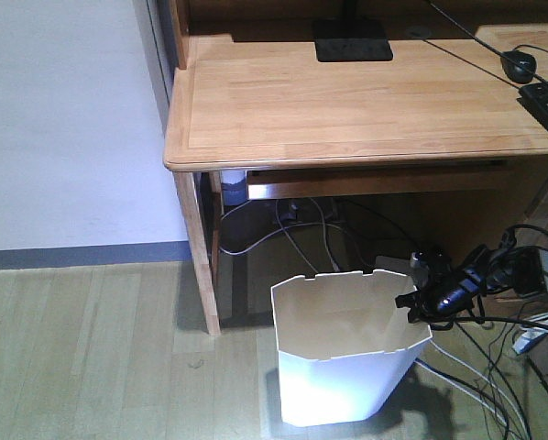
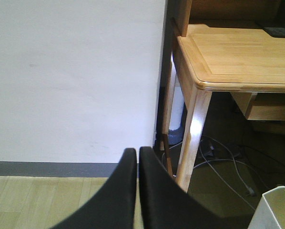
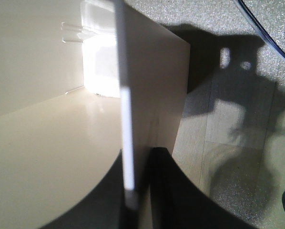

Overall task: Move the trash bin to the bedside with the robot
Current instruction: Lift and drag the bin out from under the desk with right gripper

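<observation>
Black fingers of the right pincer (image 3: 140, 157) were noted pinched on the rim wall of the trash bin (image 1: 347, 367), one inside, one outside; the bin stood beneath it, desk (image 1: 347, 101) beyond. Left pincer (image 2: 137, 151) was pressed together, empty. No bed was seen. Grip should be held firm, bin dragged low, cables (image 1: 503, 322) beside the pincer avoided.

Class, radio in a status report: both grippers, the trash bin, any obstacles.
Left gripper shut, empty. Right gripper clamped on trash bin rim. Bin upright on floor by desk; bed not in view. Loose cables on floor beside bin.
</observation>
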Robot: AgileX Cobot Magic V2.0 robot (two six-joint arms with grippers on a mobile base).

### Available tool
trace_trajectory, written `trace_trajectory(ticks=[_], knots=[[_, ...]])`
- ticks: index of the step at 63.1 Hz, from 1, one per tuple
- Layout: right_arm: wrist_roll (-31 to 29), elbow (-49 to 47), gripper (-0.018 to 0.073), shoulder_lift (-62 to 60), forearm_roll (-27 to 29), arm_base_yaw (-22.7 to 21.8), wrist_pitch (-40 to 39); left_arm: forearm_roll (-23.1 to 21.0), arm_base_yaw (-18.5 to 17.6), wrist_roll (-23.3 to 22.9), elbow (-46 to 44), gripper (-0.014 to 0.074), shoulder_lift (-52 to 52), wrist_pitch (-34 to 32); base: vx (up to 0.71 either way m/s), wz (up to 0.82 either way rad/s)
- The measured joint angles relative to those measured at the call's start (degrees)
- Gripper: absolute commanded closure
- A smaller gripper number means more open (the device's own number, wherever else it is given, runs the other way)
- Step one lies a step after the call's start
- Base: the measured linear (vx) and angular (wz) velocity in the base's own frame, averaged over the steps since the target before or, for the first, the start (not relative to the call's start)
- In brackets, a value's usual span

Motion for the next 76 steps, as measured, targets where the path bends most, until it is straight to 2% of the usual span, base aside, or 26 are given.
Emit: trace_trajectory(ticks=[11,18,31,39,46,60,76], knots=[[-6.13,3.39,0.0564,-2.7,5.15,0.0,-1.0,0.0,0.0,0.0,0.0,0.0603,0.0,0.0,0.0,0.0],[-14.2,11.03,0.0564,-7.15,12.89,0.0,-4.7,0.0,0.0,0.0,0.0,0.0603,0.0,0.0,0.0,0.0],[-30.86,27.49,0.0564,-16.66,31.46,-0.27,-9.63,0.0,0.0,0.0,0.0,0.0603,0.0,0.0,0.0,0.0],[-37.63,36.63,0.0564,-22.87,37.94,-1.56,-9.75,0.0,0.0,0.0,0.0,0.0603,0.0,0.0,0.0,0.0],[-42.21,44.18,0.0564,-28.68,40.36,-3.79,-9.48,0.0,0.0,0.0,0.0,0.0603,0.0,0.0,0.0,0.0],[-49.04,56.76,0.0564,-41.44,40.55,-8.89,-9.2,0.0,0.0,0.0,0.0,0.0603,0.0,0.0,0.0,0.0],[-50.25,67.9,0.0564,-54.63,39.53,-10.11,-9.87,0.0,0.0,0.0,0.0,0.0603,0.0,0.0,0.0,0.0]])
